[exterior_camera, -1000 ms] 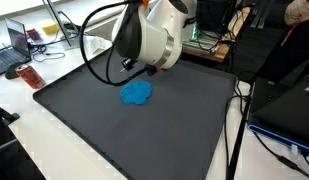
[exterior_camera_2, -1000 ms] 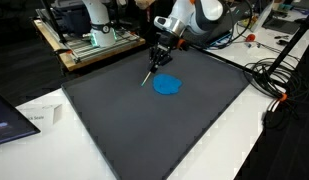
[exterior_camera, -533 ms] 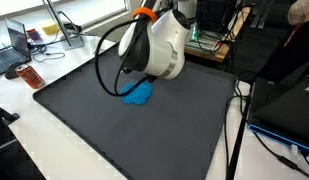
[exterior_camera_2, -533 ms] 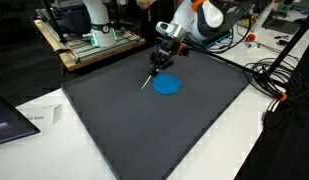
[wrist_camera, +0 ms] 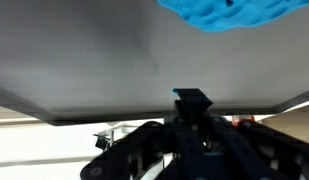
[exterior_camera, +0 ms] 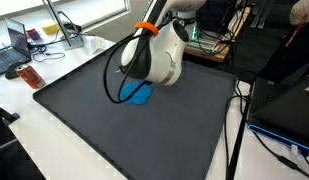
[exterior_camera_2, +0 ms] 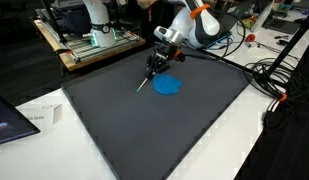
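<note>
A flattened blue dough-like thing (exterior_camera_2: 169, 85) lies on the dark grey mat (exterior_camera_2: 144, 130) in both exterior views; the arm partly hides it in one of them (exterior_camera: 137, 95). It shows at the top of the wrist view (wrist_camera: 229, 12). My gripper (exterior_camera_2: 154, 67) hangs just beside the blue thing, at its edge. It is shut on a thin pale stick-like tool (exterior_camera_2: 145, 81) that slants down towards the mat. In the wrist view the tool (wrist_camera: 191, 99) stands out between the dark fingers, with a blue tip.
A laptop (exterior_camera: 9, 50) and a red object (exterior_camera: 31, 76) lie beyond the mat's edge. Another laptop (exterior_camera_2: 4, 115) and papers (exterior_camera_2: 42, 115) sit at a mat corner. Cables (exterior_camera_2: 269, 75) run along one side. A rack of equipment (exterior_camera_2: 89, 30) stands behind.
The arm has swung lower and further over the blue thing, hiding more of it. The gripper with the tool has shifted slightly along the blue thing's edge.
</note>
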Controlling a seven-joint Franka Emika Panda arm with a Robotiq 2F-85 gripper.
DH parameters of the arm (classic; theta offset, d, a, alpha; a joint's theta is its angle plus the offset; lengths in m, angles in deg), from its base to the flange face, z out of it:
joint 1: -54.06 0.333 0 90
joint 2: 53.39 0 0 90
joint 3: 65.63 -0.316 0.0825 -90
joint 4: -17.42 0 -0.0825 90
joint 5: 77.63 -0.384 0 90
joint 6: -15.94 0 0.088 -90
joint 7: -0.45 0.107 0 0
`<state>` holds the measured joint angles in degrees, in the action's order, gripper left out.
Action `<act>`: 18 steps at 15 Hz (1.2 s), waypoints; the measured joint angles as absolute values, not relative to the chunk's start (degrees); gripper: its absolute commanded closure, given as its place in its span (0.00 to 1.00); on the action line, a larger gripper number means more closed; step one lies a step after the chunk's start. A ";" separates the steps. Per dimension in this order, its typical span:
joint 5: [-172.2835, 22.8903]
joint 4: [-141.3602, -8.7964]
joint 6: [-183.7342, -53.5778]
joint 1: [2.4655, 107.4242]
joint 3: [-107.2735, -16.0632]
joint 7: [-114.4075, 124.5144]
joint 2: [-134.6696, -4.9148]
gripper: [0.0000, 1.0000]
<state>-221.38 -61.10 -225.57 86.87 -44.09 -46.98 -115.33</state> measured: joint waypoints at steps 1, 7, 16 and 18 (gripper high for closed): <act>-221.38 -61.10 -225.58 87.07 -43.76 -46.98 -115.54 0.97; -221.38 -61.18 -225.58 87.25 -43.15 -47.69 -115.66 0.97; -221.38 -61.17 -225.58 87.08 -43.90 -50.12 -114.53 0.97; -221.38 -61.16 -225.58 86.70 -44.67 -51.16 -113.31 0.97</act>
<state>-221.38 -61.16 -225.58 86.70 -44.67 -51.16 -113.31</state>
